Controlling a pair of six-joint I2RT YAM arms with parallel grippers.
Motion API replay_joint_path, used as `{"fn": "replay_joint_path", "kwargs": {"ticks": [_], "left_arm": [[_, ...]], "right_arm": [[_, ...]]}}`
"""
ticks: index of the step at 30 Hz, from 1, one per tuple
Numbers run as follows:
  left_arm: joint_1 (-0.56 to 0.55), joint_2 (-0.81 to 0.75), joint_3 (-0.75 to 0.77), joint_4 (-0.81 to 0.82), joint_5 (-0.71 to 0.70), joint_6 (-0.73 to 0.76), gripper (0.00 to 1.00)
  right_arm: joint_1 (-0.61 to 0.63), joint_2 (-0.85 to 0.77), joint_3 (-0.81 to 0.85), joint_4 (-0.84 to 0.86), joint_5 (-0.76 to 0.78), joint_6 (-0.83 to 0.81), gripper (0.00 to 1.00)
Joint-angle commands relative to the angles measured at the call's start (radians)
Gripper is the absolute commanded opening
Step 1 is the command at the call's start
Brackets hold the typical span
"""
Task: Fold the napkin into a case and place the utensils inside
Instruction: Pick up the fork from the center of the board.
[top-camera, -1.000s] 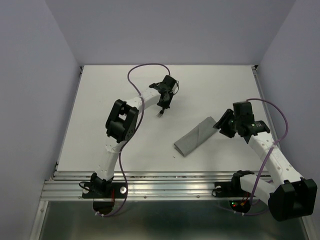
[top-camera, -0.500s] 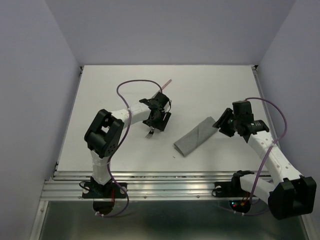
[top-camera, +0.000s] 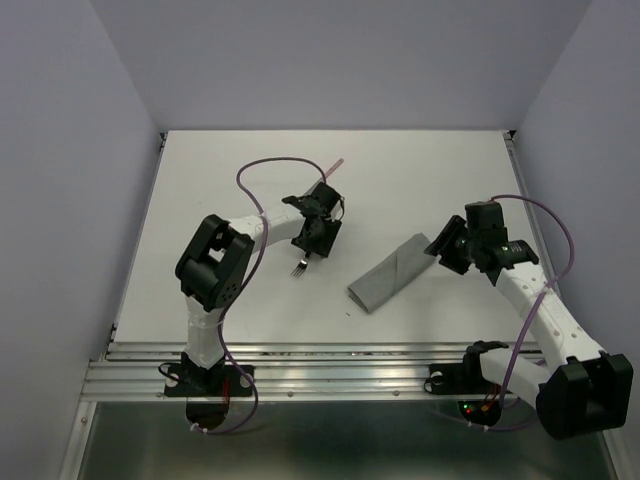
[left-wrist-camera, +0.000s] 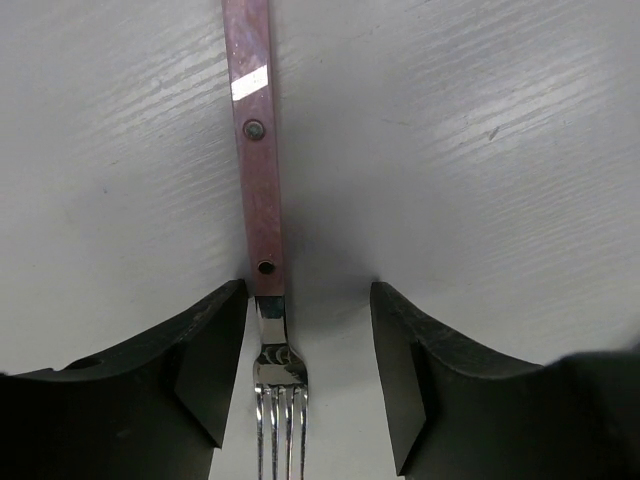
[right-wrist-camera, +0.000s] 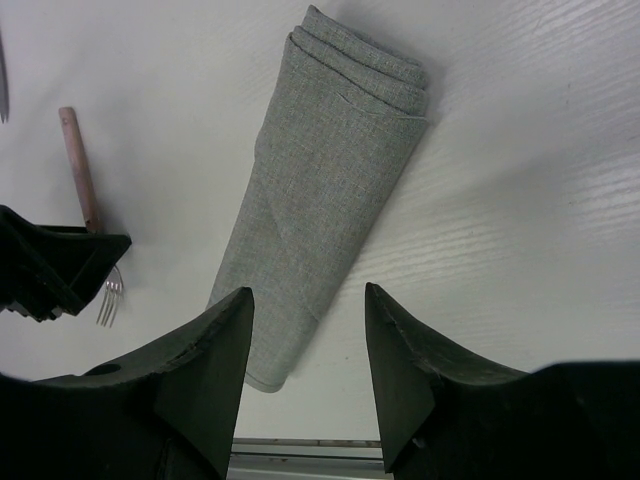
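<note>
Grey cloth napkin case (top-camera: 392, 272), folded narrow and flat, lies slantwise on the white counter (top-camera: 200, 190), right of centre, with stacked fold edges showing at one end. Can't tell which end is the mouth, tbh. Both utensils are outside it. The slim fork with the pinkish-red handle and silver tines (left-wrist-camera: 258, 180) is well to the case's left. It runs down the gap of the left end effector (left-wrist-camera: 308, 290), whose fingers are spread, with the fork close by one finger and clear of the other. The knife with a matching pinkish-red handle (top-camera: 333, 163) lies farther back. The right end effector (right-wrist-camera: 306, 292) hovers at the case's right end, fingers spread, pinching nothing.
</note>
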Motion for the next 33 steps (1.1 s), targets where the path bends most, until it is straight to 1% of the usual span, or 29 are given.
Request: {"fn": "replay_joint_path", "kwargs": {"ticks": [1,5,8,9,10,11,14,15,16,18,21,22,25,26,29,31,33], "left_arm": [[0.009,0.02,0.027,0.014,0.005,0.003,0.62],[0.022,0.045,0.035,0.017,0.005,0.012,0.56],[0.029,0.055,0.035,0.025,0.011,0.023,0.47],[0.034,0.057,0.036,0.03,0.014,0.026,0.41],[0.035,0.063,0.039,0.031,0.023,0.032,0.37],[0.035,0.068,0.047,0.03,0.028,0.035,0.28],[0.037,0.071,0.065,0.03,0.037,0.043,0.14],[0.035,0.069,0.078,0.03,0.046,0.044,0.03],[0.034,0.059,0.085,0.025,0.074,0.046,0.0],[0.032,0.043,0.11,0.014,0.072,0.037,0.0],[-0.003,-0.017,0.128,0.002,0.052,0.032,0.0],[-0.038,-0.053,0.13,-0.001,0.004,0.034,0.0],[-0.087,-0.113,0.144,-0.025,-0.007,0.034,0.0],[-0.118,-0.124,0.153,-0.045,-0.004,0.034,0.0],[-0.161,-0.165,0.158,-0.076,-0.001,0.032,0.0],[-0.196,-0.187,0.15,-0.079,0.035,0.027,0.0],[-0.231,-0.199,0.139,-0.087,0.075,0.029,0.0]], "right_arm": [[-0.002,-0.024,-0.005,0.032,-0.004,0.0,0.54],[-0.002,-0.021,-0.002,0.031,-0.003,0.0,0.54],[-0.002,-0.018,-0.002,0.031,0.0,0.0,0.54],[-0.002,-0.015,-0.004,0.031,0.001,-0.002,0.54],[-0.002,-0.007,-0.004,0.035,0.0,0.0,0.54],[-0.002,-0.004,-0.004,0.038,0.0,0.001,0.54],[-0.002,0.021,-0.004,0.046,0.0,0.0,0.54],[-0.002,0.028,-0.002,0.047,0.006,-0.003,0.54],[-0.002,0.047,0.001,0.047,0.012,-0.006,0.54],[-0.002,0.067,0.01,0.044,0.026,-0.009,0.54],[-0.002,0.12,0.03,0.044,0.041,-0.022,0.54],[-0.002,0.137,0.045,0.044,0.041,-0.023,0.54],[-0.012,0.209,0.071,0.054,0.075,-0.025,0.53],[-0.012,0.238,0.09,0.055,0.078,-0.023,0.51],[-0.044,0.264,0.114,0.066,0.09,-0.023,0.45],[-0.066,0.283,0.131,0.075,0.092,-0.028,0.42],[-0.106,0.298,0.144,0.08,0.09,-0.035,0.35]]}}
